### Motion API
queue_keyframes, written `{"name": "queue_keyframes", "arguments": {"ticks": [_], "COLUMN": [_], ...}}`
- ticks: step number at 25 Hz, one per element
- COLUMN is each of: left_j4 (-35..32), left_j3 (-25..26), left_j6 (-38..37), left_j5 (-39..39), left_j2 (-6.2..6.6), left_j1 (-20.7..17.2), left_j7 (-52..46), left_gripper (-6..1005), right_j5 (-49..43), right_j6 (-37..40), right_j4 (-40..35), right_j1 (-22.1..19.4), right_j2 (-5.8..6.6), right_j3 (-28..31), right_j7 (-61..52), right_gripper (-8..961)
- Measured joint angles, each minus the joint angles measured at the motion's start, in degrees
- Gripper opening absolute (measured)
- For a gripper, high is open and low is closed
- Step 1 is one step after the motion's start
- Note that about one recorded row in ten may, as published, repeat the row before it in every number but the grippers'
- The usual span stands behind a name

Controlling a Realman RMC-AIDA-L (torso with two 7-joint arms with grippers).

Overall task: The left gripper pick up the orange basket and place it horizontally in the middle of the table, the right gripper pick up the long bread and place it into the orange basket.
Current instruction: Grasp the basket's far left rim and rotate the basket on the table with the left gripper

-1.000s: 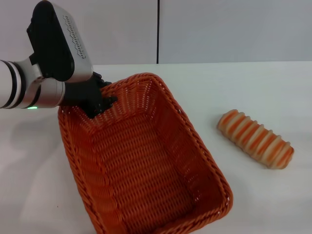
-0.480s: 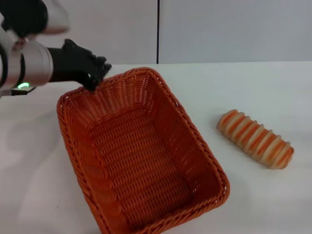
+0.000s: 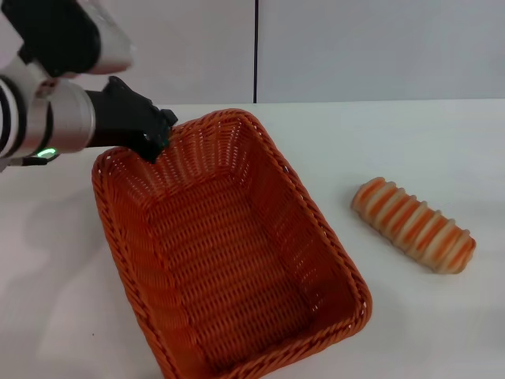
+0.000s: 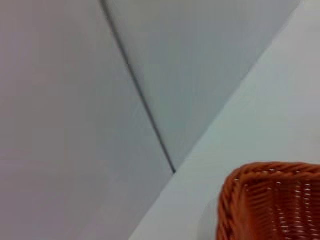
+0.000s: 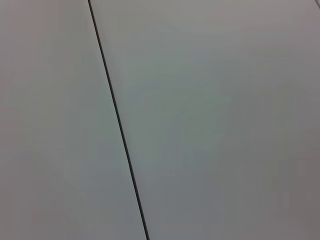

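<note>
The orange basket (image 3: 237, 253) rests flat on the white table (image 3: 410, 142), its long side running from far left to near right. A corner of its braided rim (image 4: 265, 172) shows in the left wrist view. My left gripper (image 3: 154, 136) hovers just over the basket's far left rim, fingers closed and holding nothing. The long bread (image 3: 414, 225), cream with orange-brown stripes, lies on the table to the right of the basket, apart from it. My right gripper is out of view; the right wrist view shows only the grey wall.
A grey wall (image 3: 355, 47) with a dark vertical seam (image 3: 256, 47) meets the table's far edge. Bare tabletop lies beyond the bread and to the left of the basket.
A second ago my left gripper held the basket's far rim, tilting it. It has let go and lifted, and the basket has settled flat. The bread has not moved.
</note>
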State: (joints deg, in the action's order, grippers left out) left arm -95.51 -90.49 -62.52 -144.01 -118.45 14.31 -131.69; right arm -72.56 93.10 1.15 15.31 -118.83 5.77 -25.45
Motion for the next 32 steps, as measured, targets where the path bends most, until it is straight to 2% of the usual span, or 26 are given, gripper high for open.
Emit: {"name": "queue_keyframes", "arguments": {"ticks": [4,8,16,21,28,32], "left_j4": [-0.26,-0.12,3.27,5.15,14.30,15.71], "left_j3": [0.27,0.03,-0.38,-0.46,-0.64,-1.95], "left_j6": [-0.71,-0.17,-2.12,-1.68,1.25,1.84], "left_j5": [-0.29,-0.41,-3.40,-4.78,-7.43,-8.63], "left_j2": [-0.04,-0.19,-0.34,-0.37,-0.51,-0.57], "left_j1": [0.98,2.26,6.53,7.58,11.34,11.93], "left_j7": [0.49,0.53,-0.21,-0.14,0.53,0.47], "left_gripper": [2,173,437,583,813,810], "right_j5": [0.03,0.11,0.01,-0.07,-0.13,-0.13], "right_j6": [-0.07,-0.56,-1.63,-1.70,-1.71,-1.71], "right_j4": [-0.14,-0.17,-0.19,-0.18,-0.19,-0.19], "right_j1": [0.27,0.04,-0.34,-0.52,-0.65,-0.64], "right_j2": [0.01,0.01,-0.09,-0.14,-0.17,-0.17], "right_j3": [-0.15,-0.01,-0.23,-0.31,-0.23,-0.29], "right_j7": [0.00,0.16,0.33,0.35,0.38,0.40], "right_gripper": [657,656,655,655,653,653]}}
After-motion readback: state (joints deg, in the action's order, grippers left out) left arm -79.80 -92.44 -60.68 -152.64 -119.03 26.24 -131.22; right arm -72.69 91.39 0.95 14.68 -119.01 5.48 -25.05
